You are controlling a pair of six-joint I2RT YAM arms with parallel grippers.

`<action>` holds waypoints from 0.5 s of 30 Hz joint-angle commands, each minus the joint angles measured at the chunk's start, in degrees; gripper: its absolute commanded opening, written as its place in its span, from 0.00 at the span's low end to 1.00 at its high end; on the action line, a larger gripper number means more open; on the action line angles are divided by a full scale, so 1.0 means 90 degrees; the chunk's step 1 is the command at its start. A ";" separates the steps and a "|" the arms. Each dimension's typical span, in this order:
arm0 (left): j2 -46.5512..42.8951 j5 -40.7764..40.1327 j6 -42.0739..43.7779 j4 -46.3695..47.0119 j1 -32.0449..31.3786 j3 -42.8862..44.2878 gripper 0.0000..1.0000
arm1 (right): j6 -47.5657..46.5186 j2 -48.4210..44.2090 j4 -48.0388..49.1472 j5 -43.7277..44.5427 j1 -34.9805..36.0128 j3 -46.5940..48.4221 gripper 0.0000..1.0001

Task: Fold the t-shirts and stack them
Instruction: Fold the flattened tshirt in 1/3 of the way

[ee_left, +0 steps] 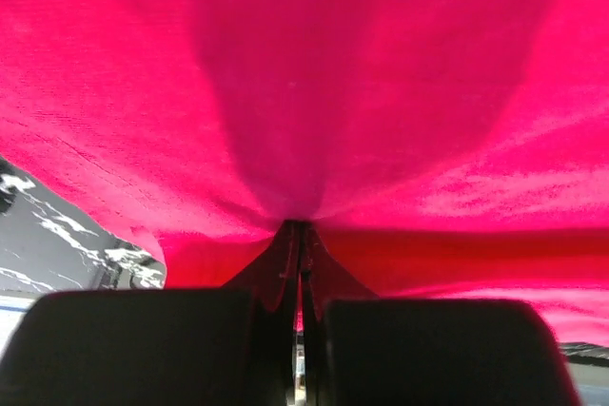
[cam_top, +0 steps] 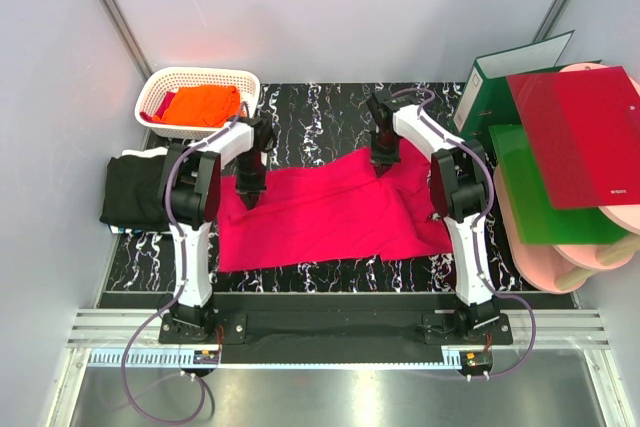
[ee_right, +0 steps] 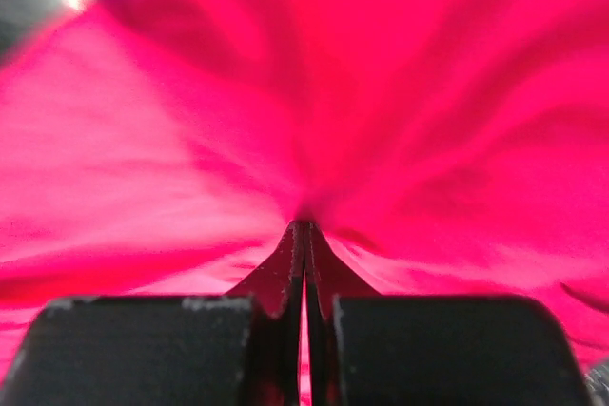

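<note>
Crimson-pink soft cloth t-shirt (cam_top: 320, 222) pinched tight in two places: left gripper (ee_left: 300, 227) clamped on a crease in from the far edge, right gripper (ee_right: 303, 225) clamped on it too. Spread out between them on black marbled tabletop (cam_top: 330, 112). Left of left gripper, black cloth t-shirt (cam_top: 135, 192). Just beyond it, orange cloth t-shirt (cam_top: 200, 104) in white plastic lattice basket (cam_top: 200, 75).

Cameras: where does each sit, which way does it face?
Top external: above and behind the arms, looking down at the table; left arm, right arm and the crimson-pink t-shirt show.
Left wrist: on the left arm, looking along the left gripper, shut on the t-shirt.
Right wrist: on the right arm, looking along the right gripper, shut on the t-shirt.
Shared: all three views show that t-shirt.
</note>
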 commanded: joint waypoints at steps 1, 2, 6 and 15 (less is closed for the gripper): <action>-0.0587 -0.0075 0.0106 -0.0073 -0.0122 -0.0550 0.00 | -0.0232 -0.1051 -0.0229 0.0945 -0.0035 -0.0497 0.08; -0.0646 -0.0115 0.0106 -0.0063 -0.0122 -0.0630 0.00 | -0.0232 -0.1208 -0.0220 0.1093 -0.0035 -0.0866 0.19; -0.0861 -0.0252 0.0086 0.0025 -0.0132 -0.0816 0.09 | -0.0184 -0.2213 0.0277 0.1572 -0.0045 -0.1990 0.65; -0.1086 -0.0348 0.0087 0.0064 -0.0132 -0.0465 0.82 | -0.0027 -0.4256 0.1479 0.1778 -0.0026 -0.4364 0.78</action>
